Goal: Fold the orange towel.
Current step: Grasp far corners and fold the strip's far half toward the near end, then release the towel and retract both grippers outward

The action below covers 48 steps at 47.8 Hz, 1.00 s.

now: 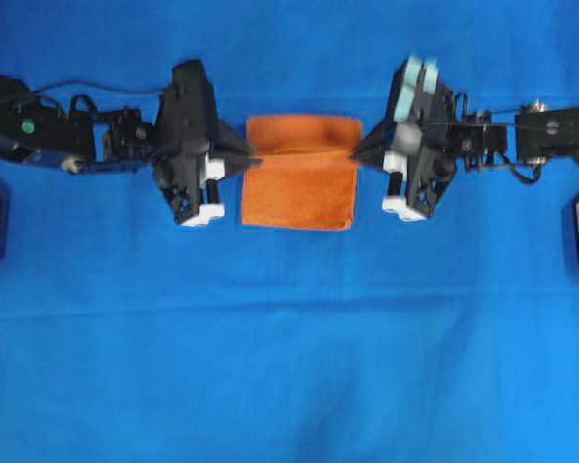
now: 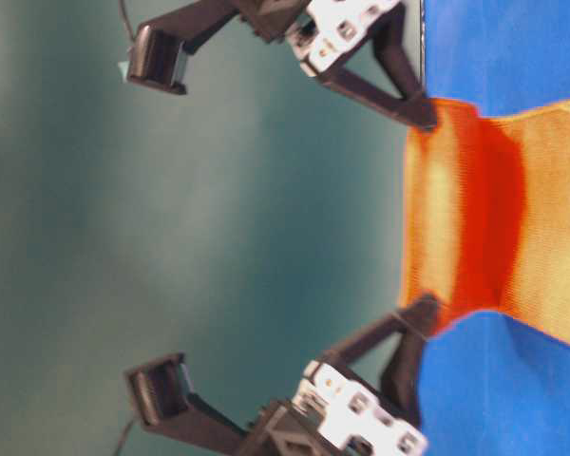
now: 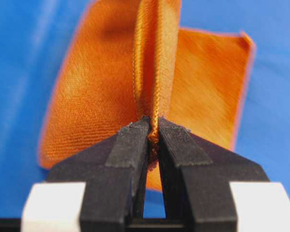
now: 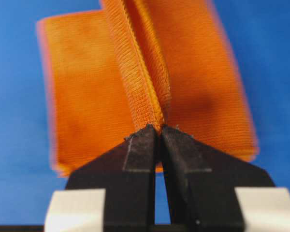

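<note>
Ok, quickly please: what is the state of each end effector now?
Left end effector: closed, holding an edge of the orange towel.
Right end effector: closed, holding the opposite edge.

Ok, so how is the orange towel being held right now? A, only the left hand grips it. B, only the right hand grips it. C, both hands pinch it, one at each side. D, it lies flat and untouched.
C: the left hand and the right hand are each shut on an edge of the orange towel, lifting a ridge between them.
</note>
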Each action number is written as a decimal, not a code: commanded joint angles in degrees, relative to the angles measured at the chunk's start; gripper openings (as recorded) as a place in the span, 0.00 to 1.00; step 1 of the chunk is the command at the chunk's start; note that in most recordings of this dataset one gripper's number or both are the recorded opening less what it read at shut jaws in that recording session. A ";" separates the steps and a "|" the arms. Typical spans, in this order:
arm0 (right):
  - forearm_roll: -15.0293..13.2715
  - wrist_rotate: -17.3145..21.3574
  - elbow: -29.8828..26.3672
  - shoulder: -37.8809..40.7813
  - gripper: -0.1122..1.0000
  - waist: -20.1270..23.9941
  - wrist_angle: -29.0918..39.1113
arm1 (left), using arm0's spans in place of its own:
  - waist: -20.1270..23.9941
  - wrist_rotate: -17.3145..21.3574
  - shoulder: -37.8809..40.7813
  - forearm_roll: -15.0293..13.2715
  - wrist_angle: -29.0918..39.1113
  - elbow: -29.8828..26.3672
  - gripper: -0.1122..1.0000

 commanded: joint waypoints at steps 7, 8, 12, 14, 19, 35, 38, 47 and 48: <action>0.79 1.76 0.09 4.13 0.13 1.49 -2.90 | -2.64 -1.76 3.69 -0.09 -3.52 1.14 0.13; 0.79 1.93 0.18 4.57 0.13 1.58 -3.16 | -2.99 -1.76 4.31 -0.09 -4.04 1.14 0.13; 0.88 2.55 0.18 6.06 0.13 2.02 -4.66 | -4.48 -1.85 6.06 -0.09 -6.33 1.05 0.13; 0.88 2.81 0.18 6.50 0.13 2.11 -5.36 | -4.75 -1.85 6.77 -0.09 -6.94 1.14 0.13; 0.88 3.96 0.09 7.47 0.13 2.11 -6.68 | -4.83 -1.93 8.00 -0.09 -7.12 1.14 0.13; 0.79 5.71 -0.79 7.73 0.26 3.52 -6.86 | -4.57 -1.85 8.00 -0.09 -7.38 0.70 0.21; 0.79 5.71 -1.32 7.29 0.44 4.13 -6.24 | -4.48 -1.85 7.21 -0.09 -7.38 0.70 0.32; 0.70 5.54 -1.76 2.72 0.66 4.92 -2.37 | -4.48 -1.23 1.85 -0.09 -4.22 1.14 0.77; 0.70 5.54 -1.76 1.41 0.65 5.01 -1.49 | -4.48 -1.14 0.97 -0.09 -3.52 1.14 0.80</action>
